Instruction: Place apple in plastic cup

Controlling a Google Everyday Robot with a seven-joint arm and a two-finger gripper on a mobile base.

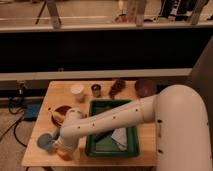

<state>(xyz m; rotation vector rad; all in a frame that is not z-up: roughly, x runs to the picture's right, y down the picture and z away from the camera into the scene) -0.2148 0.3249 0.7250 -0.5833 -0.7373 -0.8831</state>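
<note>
The apple (64,154) is a small orange-yellow fruit at the table's front left corner, showing just under the end of my arm. My gripper (62,148) is right over it, mostly hidden by the white wrist. The plastic cup (45,142), pale blue and translucent, is directly left of the gripper and apple and close to touching them. I cannot tell whether the apple is held or resting on the table.
A green tray (131,140) holding a white cloth sits mid-table under my forearm. A red plate (59,113) is at the left. At the back stand a white cup (77,91), a small dark cup (96,90), a grape bunch (118,87) and a purple bowl (145,87). The table's front edge is near the apple.
</note>
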